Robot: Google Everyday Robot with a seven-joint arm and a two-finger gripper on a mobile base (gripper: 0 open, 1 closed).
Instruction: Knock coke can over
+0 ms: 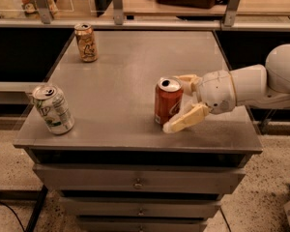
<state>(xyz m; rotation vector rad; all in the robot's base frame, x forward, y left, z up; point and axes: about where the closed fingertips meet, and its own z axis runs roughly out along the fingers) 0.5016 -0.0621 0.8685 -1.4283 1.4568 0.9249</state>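
The cream-coloured two-finger gripper (174,103) sits at the right side of the red aluminium coke can with white script and a silver top (164,108). Its jaws are spread apart and grasp nothing. One finger (186,79) reaches behind the can near its rim. The other finger (188,119) slants down in front of the can's lower right, its tip just beside the base. Whether either finger presses on the metal cannot be told, but both are very near it. The white rounded wrist and forearm (249,84) run off to the right of the can.

The can stands upright, so the toppling is not yet done. The step in hand looks like the final approach, with the fingers bracketing the can before the jaws close on it. The next move probably calls for closing the jaws on the can. A push at the base would more likely slide it along than tip it.

The can rests on the grey metal top of a drawer cabinet (125,71), which has open surface to the can's left for it to fall onto. Well to the left of the can stands a white-and-green drinks can (53,110). Far behind and to its left stands a tan-gold can (86,43). Both are well apart from the likely path.
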